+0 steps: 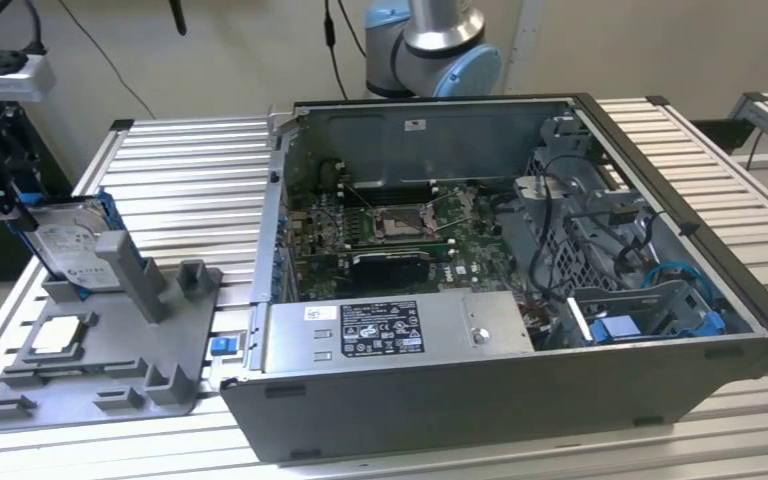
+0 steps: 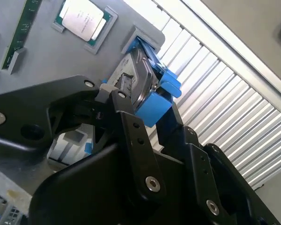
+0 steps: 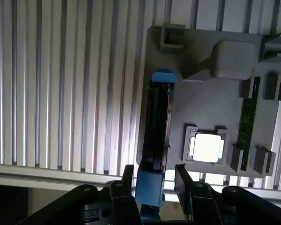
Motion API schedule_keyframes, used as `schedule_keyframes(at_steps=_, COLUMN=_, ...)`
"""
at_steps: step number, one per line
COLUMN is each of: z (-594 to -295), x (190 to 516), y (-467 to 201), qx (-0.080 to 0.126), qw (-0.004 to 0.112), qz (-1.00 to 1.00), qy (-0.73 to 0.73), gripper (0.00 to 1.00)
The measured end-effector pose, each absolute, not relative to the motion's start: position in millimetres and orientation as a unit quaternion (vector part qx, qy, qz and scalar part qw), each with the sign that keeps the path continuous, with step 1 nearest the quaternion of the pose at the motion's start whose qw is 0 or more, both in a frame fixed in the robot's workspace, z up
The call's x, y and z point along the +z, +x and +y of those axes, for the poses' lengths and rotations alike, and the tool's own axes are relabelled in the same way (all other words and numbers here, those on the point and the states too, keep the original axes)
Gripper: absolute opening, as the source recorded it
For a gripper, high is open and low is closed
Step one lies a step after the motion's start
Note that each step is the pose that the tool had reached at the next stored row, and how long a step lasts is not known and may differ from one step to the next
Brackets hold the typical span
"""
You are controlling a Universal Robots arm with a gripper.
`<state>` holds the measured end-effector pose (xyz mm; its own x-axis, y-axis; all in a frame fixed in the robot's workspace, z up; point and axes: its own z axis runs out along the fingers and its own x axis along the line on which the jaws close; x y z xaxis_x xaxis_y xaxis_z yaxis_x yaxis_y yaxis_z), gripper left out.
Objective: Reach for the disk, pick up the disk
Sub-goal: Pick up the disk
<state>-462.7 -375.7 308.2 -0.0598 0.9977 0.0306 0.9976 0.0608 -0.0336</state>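
The disk [image 1: 71, 245] stands on edge in a slot of the grey holder [image 1: 117, 340] at the exterior view's left, with its white label facing out and a blue frame along its edges. My black gripper [image 1: 17, 205] is at its upper end. In the first wrist view the disk [image 3: 158, 126] shows edge-on. My gripper [image 3: 154, 174] straddles its near blue end there, one finger on each side, with a bright gap beside one finger. In the second wrist view the blue end of the disk [image 2: 152, 105] sits between the fingers [image 2: 126, 112]. The gripper looks open.
A small square silver chip [image 3: 207, 147] and a green memory stick [image 3: 248, 117] lie in the holder beside the disk. An open computer case [image 1: 678, 330] with a large grey box [image 1: 398, 330] stands at the exterior view's right. The slatted metal table [image 1: 184, 170] carries it all.
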Motion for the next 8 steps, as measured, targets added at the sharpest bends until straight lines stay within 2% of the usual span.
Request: schedule_keyframes(at_steps=8, z=-375.5, x=293.8, y=-462.7, qx=0.001, qw=0.021, qz=-0.730, qy=-0.683, gripper=1.00)
